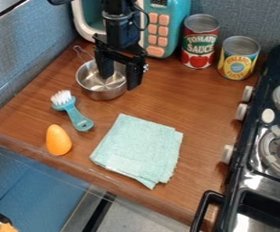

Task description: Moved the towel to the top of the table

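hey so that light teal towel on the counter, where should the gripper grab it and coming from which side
Probably from straight above, pinching up a fold near the middle of the towel. It lies flat and folded on the counter, so its low edges offer little to grip from the side, while the cloth should bunch up as the gripper closes.

At far right, you face a red can (199,41) reading "TOMATO SAUCE" and a yellow can (237,60) reading "PINEAPPLE."
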`<state>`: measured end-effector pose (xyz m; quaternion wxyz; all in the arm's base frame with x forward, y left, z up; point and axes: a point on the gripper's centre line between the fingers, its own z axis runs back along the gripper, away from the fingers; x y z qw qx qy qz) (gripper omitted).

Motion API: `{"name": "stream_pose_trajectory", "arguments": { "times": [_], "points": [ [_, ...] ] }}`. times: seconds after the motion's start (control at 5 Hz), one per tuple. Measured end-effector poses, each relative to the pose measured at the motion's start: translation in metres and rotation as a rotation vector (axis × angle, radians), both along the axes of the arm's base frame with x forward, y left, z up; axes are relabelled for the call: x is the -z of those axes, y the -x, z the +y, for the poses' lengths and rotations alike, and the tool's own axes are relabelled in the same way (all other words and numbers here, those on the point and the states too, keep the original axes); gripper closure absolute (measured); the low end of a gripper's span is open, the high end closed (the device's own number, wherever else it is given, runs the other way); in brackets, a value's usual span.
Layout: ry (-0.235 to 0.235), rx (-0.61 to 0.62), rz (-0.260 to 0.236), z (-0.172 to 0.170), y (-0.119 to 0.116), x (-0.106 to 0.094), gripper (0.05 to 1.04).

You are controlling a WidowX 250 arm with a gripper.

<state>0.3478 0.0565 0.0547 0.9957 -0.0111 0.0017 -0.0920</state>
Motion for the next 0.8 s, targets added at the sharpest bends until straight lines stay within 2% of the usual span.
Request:
{"name": "stream_pose_trajectory", "arguments": {
  "times": [0.2, 0.4, 0.6, 0.8],
  "points": [
    [0.005, -0.002, 0.03, -0.001, 0.005, 0.013, 0.083],
    [0.03, 0.034, 0.036, -0.016, 0.025, 0.014, 0.083],
    [0.06, 0.062, -0.007, -0.031, 0.042, 0.001, 0.083],
    [0.056, 0.133, -0.05, -0.051, 0.062, -0.01, 0.083]
  ]
}}
